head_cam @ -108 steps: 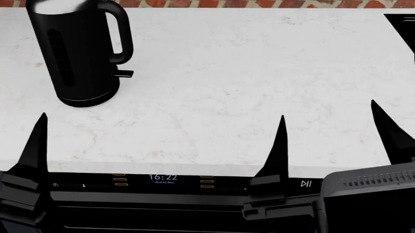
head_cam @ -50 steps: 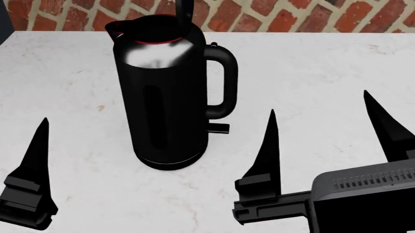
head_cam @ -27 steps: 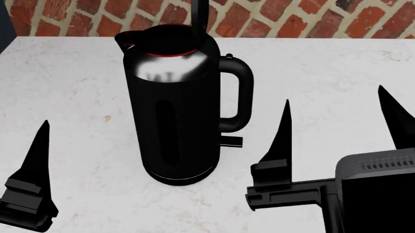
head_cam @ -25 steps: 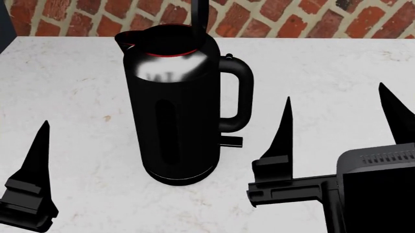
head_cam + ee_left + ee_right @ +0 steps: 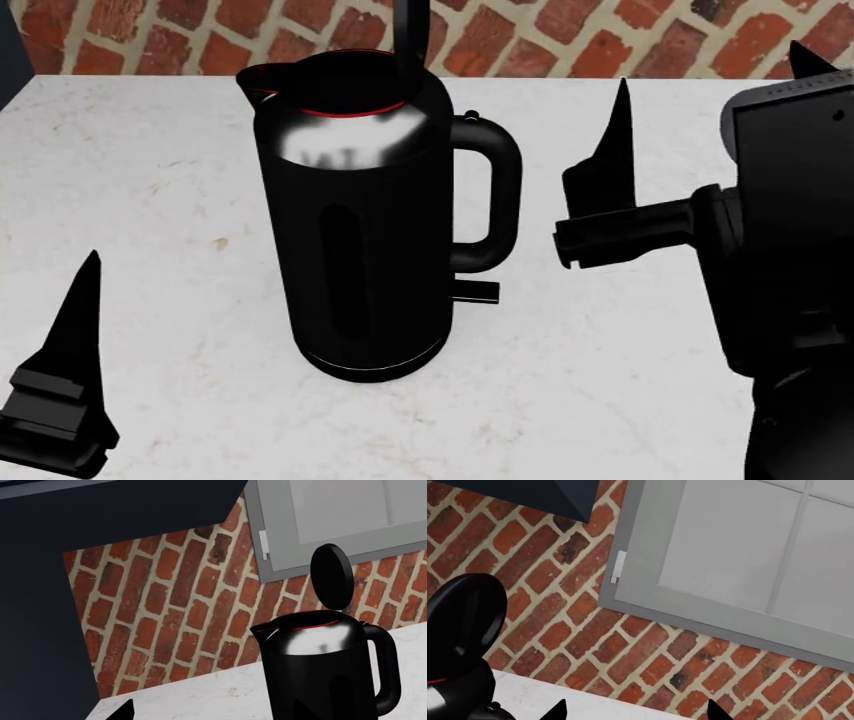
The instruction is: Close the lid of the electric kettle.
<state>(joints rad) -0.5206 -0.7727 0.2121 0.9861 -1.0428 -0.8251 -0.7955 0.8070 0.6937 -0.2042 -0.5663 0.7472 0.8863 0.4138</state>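
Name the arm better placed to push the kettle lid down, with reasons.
Probably the right. The right hand is raised near rim height beside the electric kettle, whose lid stands upright; the left hand sits low by the base.

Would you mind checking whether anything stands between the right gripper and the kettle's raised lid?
Nothing visible does. The right gripper is raised beside the electric kettle, past its handle, with only bare counter and air between them. The lid stands upright above the red-ringed mouth, untouched.

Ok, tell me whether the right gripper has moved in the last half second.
Yes. The right gripper has risen: its fingertip now sits beside the kettle handle's top, no longer beside the handle's middle.
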